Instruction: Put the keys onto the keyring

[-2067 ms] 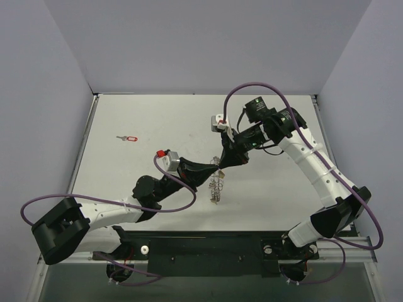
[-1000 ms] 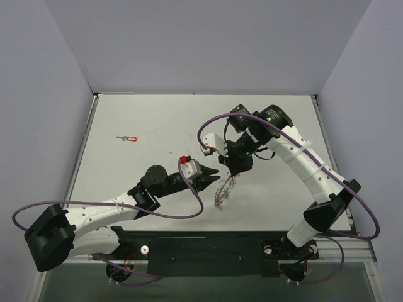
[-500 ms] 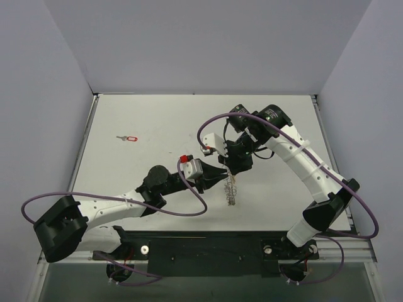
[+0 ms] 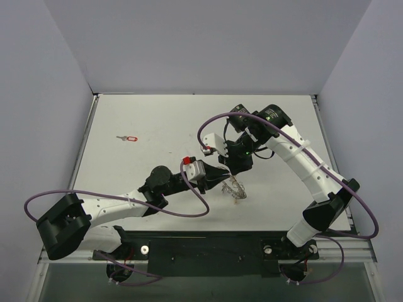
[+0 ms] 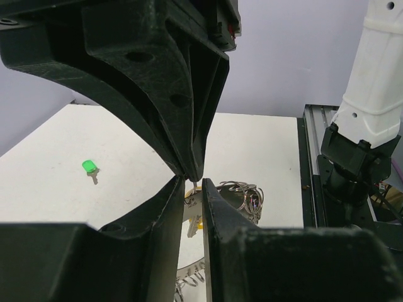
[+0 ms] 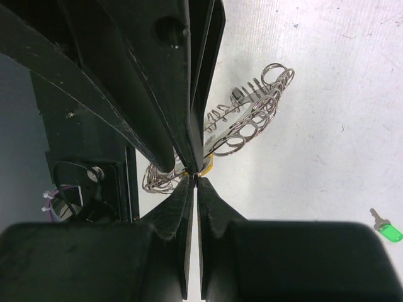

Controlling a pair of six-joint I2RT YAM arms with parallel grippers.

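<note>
Red key (image 4: pixel 130 138) and green key (image 5: pixel 89 167) lie loose on the desk (image 4: pixel 157 119), so the task is unfinished; the right hand (image 6: pixel 194 179) is closed and the left hand (image 5: pixel 192 185), its grip unclear, meets it at the keyring (image 4: pixel 235 189).

The silver wire keyring with looped rim (image 6: pixel 250 128) is bare metal, bright and glossy. The small key with a green head (image 6: pixel 390 231) pairs glossy, translucent plastic with a duller metal blade. The white table (image 6: pixel 340 145) is matt and faintly scuffed. The left gripper's fingers (image 5: pixel 170 233) are black plastic, matt and grainy.
</note>
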